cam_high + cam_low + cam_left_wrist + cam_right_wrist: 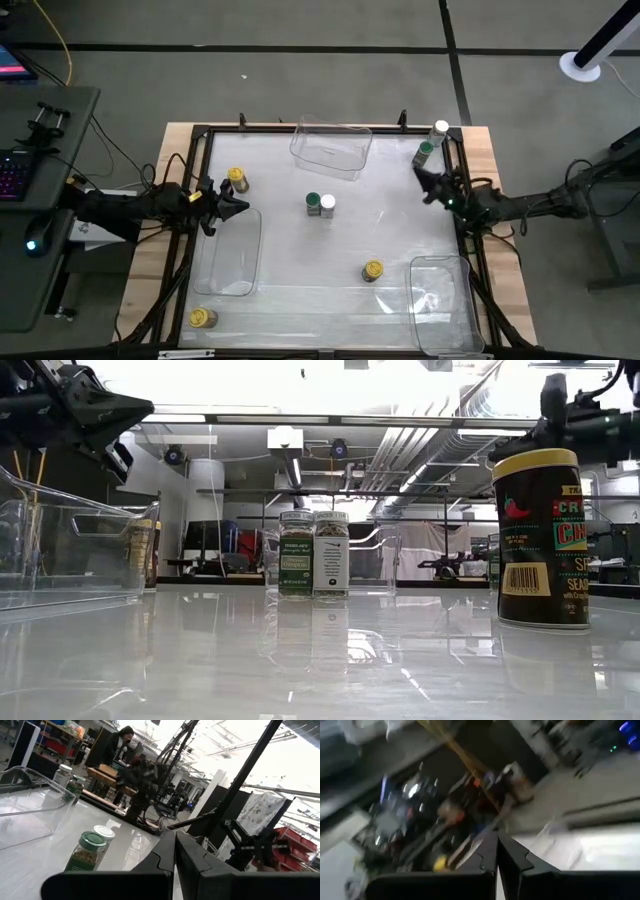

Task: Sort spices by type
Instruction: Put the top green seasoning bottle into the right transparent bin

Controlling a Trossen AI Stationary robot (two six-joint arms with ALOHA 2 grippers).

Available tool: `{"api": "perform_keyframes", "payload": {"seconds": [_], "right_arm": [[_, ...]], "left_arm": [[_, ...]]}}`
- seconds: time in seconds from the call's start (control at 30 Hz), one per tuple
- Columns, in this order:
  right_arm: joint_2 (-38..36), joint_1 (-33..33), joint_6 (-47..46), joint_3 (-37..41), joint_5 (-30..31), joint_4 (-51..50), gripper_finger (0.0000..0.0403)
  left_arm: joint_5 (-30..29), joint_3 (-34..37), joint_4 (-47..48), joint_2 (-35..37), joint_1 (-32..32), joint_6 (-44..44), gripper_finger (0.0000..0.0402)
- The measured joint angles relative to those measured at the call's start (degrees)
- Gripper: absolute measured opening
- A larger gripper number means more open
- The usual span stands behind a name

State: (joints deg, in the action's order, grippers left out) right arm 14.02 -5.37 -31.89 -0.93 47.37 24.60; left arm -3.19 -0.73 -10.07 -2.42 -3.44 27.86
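The spices stand upright on the white table top. A green-lidded jar (313, 204) and a white-lidded jar (327, 206) stand side by side at the middle. Three yellow-lidded jars stand at the far left (237, 180), near the middle right (373, 271) and at the near left (203, 318). Another white-lidded jar (440, 130) and green-lidded jar (424, 155) stand at the far right corner. My left gripper (240, 207) is shut at the left edge, above the table. My right gripper (420, 180) is shut at the right edge, just near the far-right pair. Neither holds anything.
Three clear plastic bins sit on the table: one at the far middle (331, 147), one at the left (230, 255) below my left gripper, one at the near right (440, 300). A black frame (205, 135) runs around the table. A person (117, 742) stands in the room beyond.
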Motion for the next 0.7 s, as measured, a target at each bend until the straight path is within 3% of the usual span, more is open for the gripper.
{"api": "perform_keyframes", "payload": {"seconds": [0.1,0.2,0.27,0.33,0.43,0.5,0.6,0.7], "right_arm": [[2.8,3.9,5.7,-0.1,-2.4,7.3,0.0000],[6.2,10.0,7.1,-4.0,-5.9,4.7,0.0004],[8.7,14.6,8.7,-9.9,-8.1,-5.3,0.0017],[12.3,19.0,9.0,-18.0,-9.2,-21.5,0.0042],[19.9,25.1,6.5,-30.6,-10.0,-46.9,0.0102],[25.5,28.6,3.0,-36.7,-10.0,-58.7,0.0148],[33.2,32.9,-1.2,-42.0,-11.1,-66.7,0.0218],[40.1,36.4,-1.4,-44.9,-14.1,-67.0,0.0275]], "left_arm": [[0.0,0.0,0.0,0.0,0.0,0.0,0.0001],[0.0,0.0,0.0,0.0,0.0,0.0,0.0001],[0.0,0.0,0.0,0.0,0.0,0.0,0.0001],[0.0,0.0,0.0,0.0,0.0,0.0,0.0001],[0.0,0.0,0.0,0.0,0.0,0.0,0.0001],[0.0,0.0,0.0,0.0,0.0,0.0,0.0001],[0.0,0.0,0.0,0.0,0.0,0.0,0.0001],[0.0,0.0,0.0,0.0,0.0,0.0,0.0001]]}}
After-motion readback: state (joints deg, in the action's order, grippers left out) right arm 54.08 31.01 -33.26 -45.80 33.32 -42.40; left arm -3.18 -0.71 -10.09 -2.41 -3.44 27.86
